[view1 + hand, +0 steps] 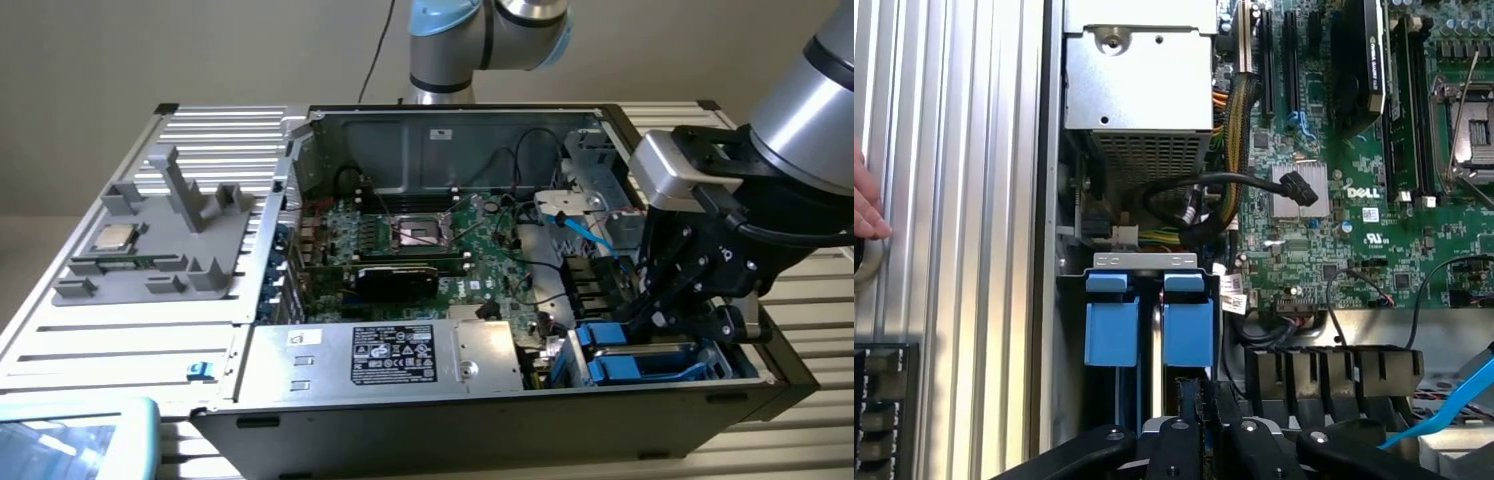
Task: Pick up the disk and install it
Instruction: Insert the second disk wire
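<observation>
Disk (1146, 330) sits on edge in the drive cage at the case's (747, 395) front corner, blue carrier tabs up, near the PSU (387, 355). We read it as mostly seated; full latching we can't confirm. Long axis runs down into the bay. Gripper (667, 325) is right over it; its fingers are clamped nearly shut.

The arm reaches in from the exterior view's right, wrist bent downward, its black gripper (663, 322) pointing steeply down with fingers (1199, 420) drawn close together; a person's fingertips (866, 205) show
</observation>
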Action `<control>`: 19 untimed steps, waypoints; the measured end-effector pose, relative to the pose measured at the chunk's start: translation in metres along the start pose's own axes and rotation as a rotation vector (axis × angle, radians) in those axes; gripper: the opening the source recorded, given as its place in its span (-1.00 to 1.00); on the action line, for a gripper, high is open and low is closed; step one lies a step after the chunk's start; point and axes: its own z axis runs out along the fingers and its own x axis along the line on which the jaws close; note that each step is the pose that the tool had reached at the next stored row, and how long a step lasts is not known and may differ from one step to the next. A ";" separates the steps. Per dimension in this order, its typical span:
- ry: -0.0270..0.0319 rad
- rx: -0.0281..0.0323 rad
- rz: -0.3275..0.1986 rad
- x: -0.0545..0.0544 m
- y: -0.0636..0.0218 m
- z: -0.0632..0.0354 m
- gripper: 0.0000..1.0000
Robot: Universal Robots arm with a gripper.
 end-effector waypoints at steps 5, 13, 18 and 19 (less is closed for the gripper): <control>-0.0004 0.0000 0.000 0.000 -0.0001 0.0004 -0.68; 0.0068 0.0013 0.001 -0.002 0.0013 -0.0119 -0.39; 0.0130 0.0015 0.002 -0.003 0.0008 -0.0294 -0.39; 0.0143 0.0016 0.002 -0.003 -0.0002 -0.0316 -0.39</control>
